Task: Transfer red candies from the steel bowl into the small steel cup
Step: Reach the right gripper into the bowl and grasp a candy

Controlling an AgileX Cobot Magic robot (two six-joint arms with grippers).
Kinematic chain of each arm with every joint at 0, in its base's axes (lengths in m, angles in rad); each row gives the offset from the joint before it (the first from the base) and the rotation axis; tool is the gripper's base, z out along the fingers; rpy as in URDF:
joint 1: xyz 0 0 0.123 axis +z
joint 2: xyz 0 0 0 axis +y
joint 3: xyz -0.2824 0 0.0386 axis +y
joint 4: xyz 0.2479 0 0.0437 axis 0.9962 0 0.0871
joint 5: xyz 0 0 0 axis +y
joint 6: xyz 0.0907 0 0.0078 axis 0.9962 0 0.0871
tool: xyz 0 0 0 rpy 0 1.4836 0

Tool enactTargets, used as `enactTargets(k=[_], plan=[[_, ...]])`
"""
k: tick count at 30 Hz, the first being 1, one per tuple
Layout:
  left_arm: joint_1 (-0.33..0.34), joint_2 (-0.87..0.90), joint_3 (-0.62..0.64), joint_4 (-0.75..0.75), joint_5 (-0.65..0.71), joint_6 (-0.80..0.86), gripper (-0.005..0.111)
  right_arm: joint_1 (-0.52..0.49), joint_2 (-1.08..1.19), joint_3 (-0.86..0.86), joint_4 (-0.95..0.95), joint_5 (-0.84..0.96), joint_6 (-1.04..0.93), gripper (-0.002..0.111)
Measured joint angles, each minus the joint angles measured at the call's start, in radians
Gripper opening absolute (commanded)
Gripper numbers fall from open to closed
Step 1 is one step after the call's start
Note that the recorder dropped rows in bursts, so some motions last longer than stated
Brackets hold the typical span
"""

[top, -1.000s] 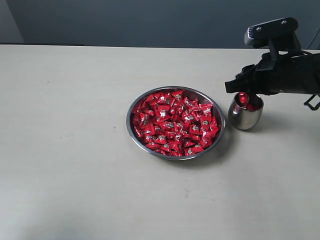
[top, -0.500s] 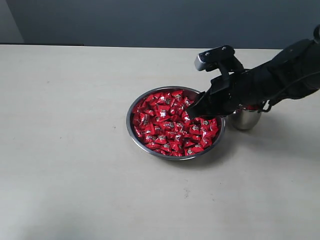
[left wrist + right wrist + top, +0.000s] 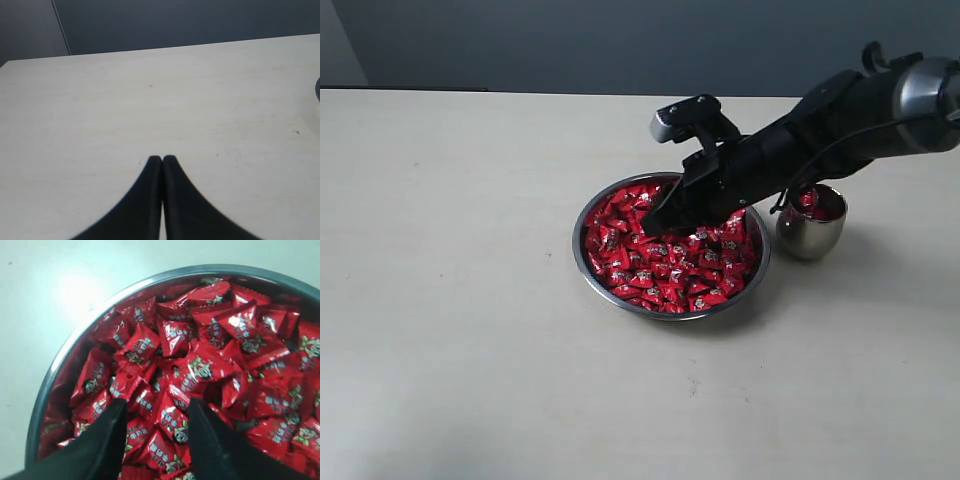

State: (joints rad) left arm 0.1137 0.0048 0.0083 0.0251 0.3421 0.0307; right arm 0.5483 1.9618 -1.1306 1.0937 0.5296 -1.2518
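Observation:
The steel bowl [image 3: 588, 262] sits mid-table, heaped with red candies [image 3: 665, 262]. My right gripper [image 3: 657, 222] reaches across from the right and hangs open, tips just above the heap in the bowl's middle. In the right wrist view its fingers [image 3: 109, 426] straddle a red candy [image 3: 172, 422] among the red candies [image 3: 200, 367] inside the steel bowl [image 3: 60, 357]; nothing is held. The small steel cup [image 3: 811, 235] stands just right of the bowl with red candies [image 3: 810, 200] inside. My left gripper [image 3: 162, 159] is shut and empty over bare table.
The pale table [image 3: 470, 300] spreads wide to the left and in front of the bowl. A dark wall [image 3: 570, 40] runs behind the far edge. My right arm [image 3: 840, 115] passes above the cup.
My right gripper left the cup, swung left over the bowl and dropped to the candy heap. A candy it held above the cup is gone from its jaws.

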Motion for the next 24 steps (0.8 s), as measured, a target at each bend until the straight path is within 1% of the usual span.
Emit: enactTargets(k=[11, 18, 24], plan=[[0.000, 0.000, 0.000, 0.000, 0.000, 0.000, 0.000, 0.059, 0.053, -0.042, -0.036, -0.114, 0.028, 0.039], [0.000, 0.000, 0.000, 0.000, 0.000, 0.000, 0.000, 0.061, 0.057, -0.044, -0.087, -0.168, 0.093, 0.039], [0.000, 0.000, 0.000, 0.000, 0.000, 0.000, 0.000, 0.068, 0.069, -0.048, -0.086, -0.184, 0.100, 0.039]])
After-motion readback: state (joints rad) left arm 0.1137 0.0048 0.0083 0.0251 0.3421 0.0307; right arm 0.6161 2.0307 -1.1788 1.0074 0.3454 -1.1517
